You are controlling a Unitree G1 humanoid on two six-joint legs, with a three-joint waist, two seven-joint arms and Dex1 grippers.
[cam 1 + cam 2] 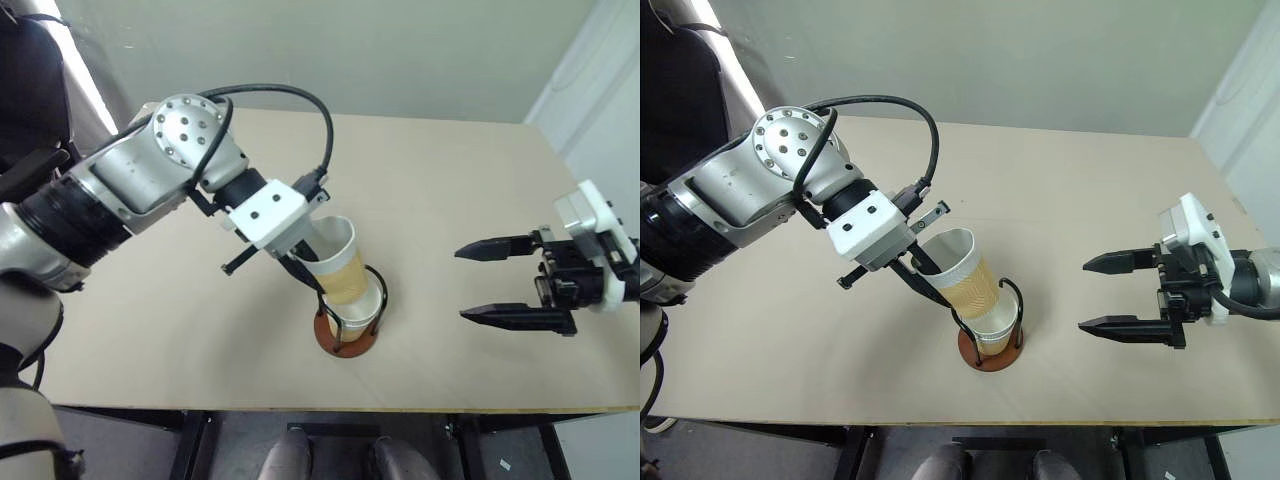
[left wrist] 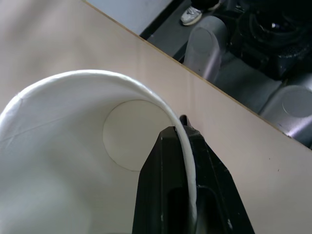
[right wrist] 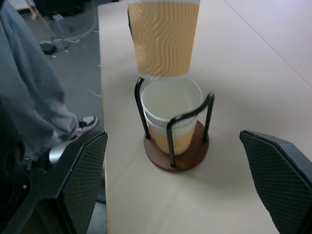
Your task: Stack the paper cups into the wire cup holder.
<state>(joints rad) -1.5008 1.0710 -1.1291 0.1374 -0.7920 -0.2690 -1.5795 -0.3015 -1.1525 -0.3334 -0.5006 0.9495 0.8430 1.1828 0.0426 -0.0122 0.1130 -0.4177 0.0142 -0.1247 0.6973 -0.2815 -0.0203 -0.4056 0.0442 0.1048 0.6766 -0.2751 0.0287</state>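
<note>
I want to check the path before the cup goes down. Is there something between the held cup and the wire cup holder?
Nothing visible stands between them. The left gripper holds the paper cup by its rim just above the wire cup holder, which already contains nested cups with the open mouth free. The right gripper stands apart.

The wire cup holder [image 3: 176, 146], a round reddish-brown disc base with thin black wire loops standing upright, sits on the table near its front edge. Inside the loops stand nested paper cups [image 3: 171, 119], upright, with tan-yellow ribbed sides, stacked white rims and a white, empty inside. A further ribbed tan-yellow paper cup [image 1: 967, 280] with a white rim hangs tilted just above them, its bottom over the mouth of the nested cups and its open mouth leaning away from the holder.
</note>
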